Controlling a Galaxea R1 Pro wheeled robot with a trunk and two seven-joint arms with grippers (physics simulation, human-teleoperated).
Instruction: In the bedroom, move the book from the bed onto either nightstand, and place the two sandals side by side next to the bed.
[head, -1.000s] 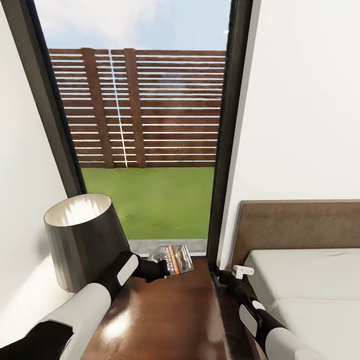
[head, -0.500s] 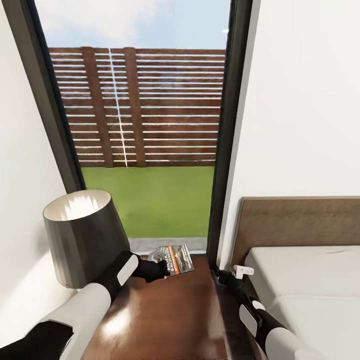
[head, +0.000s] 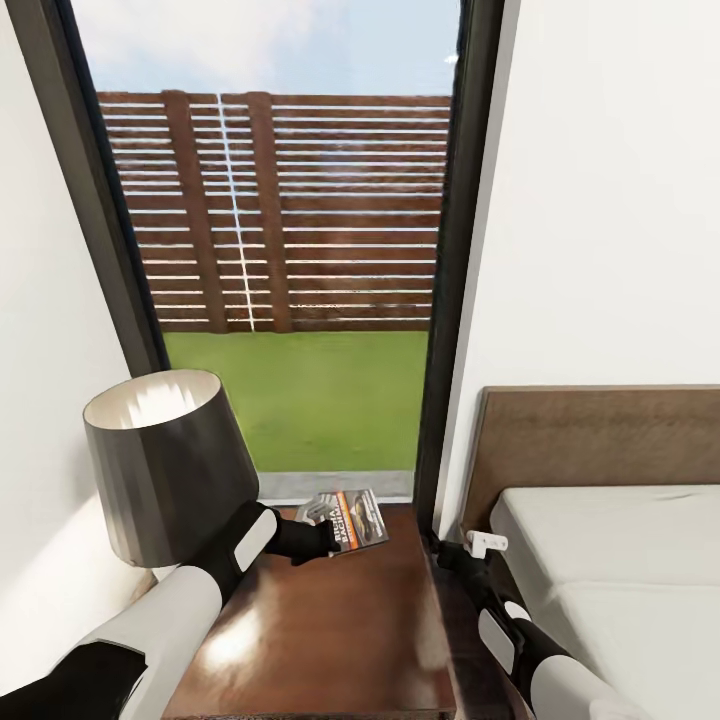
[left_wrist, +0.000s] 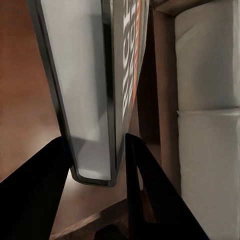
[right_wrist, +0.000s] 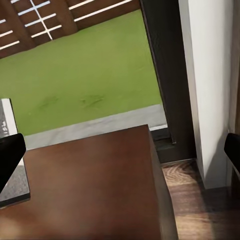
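Left gripper (head: 325, 535) is clamping the book (head: 352, 517) over the nightstand (head: 340, 620), not yet releasing; right gripper (head: 478, 545) is idling spread open by the bed (head: 620, 560), sandals pending.

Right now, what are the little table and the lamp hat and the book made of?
The nightstand looks like dark brown wood with a glossy finish: grain lines and a bright reflection show on top. The lampshade seems matte dark fabric or paper, pale inside; I can't tell which. The book, held in the left gripper, looks like paper with a shiny printed cover.
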